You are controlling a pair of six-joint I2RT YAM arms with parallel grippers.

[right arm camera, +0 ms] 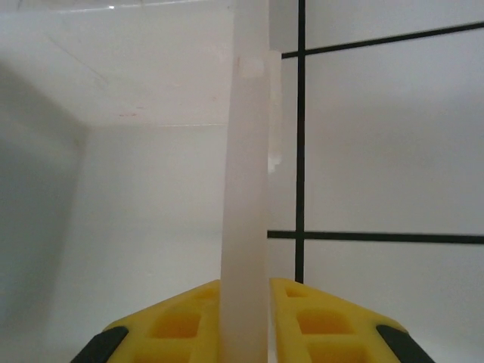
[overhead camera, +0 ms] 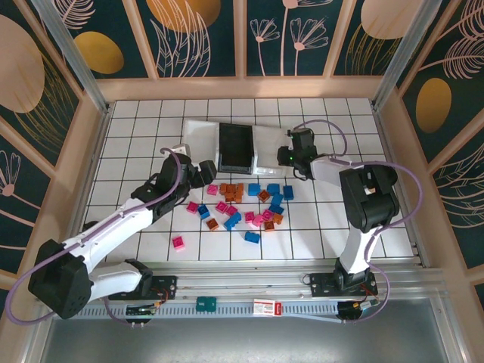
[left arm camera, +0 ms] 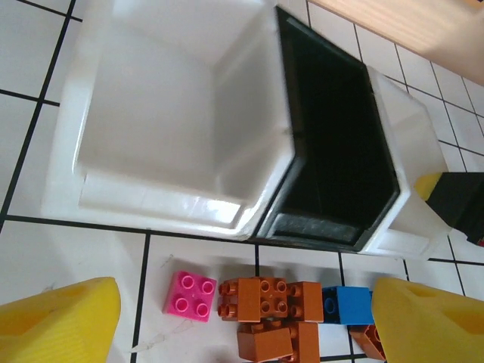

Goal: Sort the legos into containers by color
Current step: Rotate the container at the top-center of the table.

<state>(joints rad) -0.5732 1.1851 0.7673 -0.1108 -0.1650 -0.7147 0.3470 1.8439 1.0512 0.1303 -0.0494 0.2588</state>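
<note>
Three containers stand side by side at the back: a white bin, a black bin and a second white bin. All look empty. My right gripper is shut on the thin wall of that second white bin. Pink, orange-brown and blue legos lie scattered on the tiles in front. My left gripper hangs open over a pink brick, an orange-brown cluster and a blue brick.
One pink brick lies apart at the front left. Wooden walls enclose the tiled table on three sides. A metal rail runs along the near edge by the arm bases.
</note>
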